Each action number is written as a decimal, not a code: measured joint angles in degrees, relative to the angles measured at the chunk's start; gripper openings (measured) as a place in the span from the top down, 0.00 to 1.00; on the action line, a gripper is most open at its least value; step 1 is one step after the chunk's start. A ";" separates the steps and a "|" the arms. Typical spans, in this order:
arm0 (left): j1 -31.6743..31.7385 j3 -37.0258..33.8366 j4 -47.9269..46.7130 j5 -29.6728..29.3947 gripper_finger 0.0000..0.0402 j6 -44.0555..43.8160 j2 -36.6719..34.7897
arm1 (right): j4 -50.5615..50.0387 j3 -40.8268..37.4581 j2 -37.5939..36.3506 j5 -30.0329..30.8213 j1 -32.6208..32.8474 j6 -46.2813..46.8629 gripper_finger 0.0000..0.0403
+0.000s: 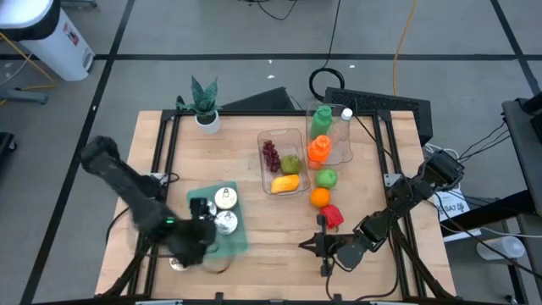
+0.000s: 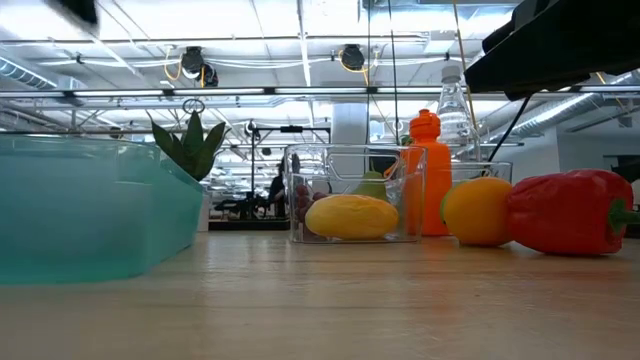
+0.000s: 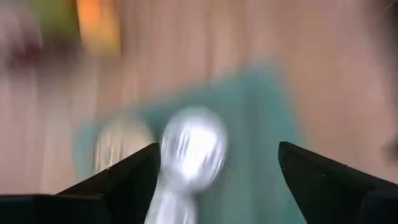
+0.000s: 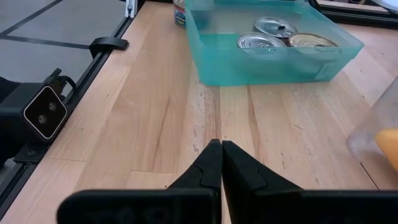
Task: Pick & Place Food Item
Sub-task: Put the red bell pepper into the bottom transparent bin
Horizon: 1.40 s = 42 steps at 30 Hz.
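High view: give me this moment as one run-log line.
left gripper: open, over teal plastic bin holding metal cans | right gripper: shut, near table front, empty

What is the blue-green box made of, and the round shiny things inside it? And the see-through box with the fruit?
The teal bin looks like translucent plastic: its walls let light through. The cans inside look like metal, with shiny silver ribbed lids. The clear container holding the fruit looks like hard clear plastic, maybe acrylic: you see straight through it and its edges glint.
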 joint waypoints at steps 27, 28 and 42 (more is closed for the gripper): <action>13.68 -55.51 80.98 17.04 0.88 33.59 -40.01 | -35.97 12.53 -21.95 2.79 0.17 11.53 1.00; 13.08 -55.79 80.70 15.35 0.88 33.63 -41.76 | -42.96 15.10 -21.56 2.73 0.16 16.30 1.00; 12.47 -57.57 74.16 9.51 0.88 35.80 -46.59 | -90.09 24.41 -16.64 -14.95 -3.35 51.69 0.97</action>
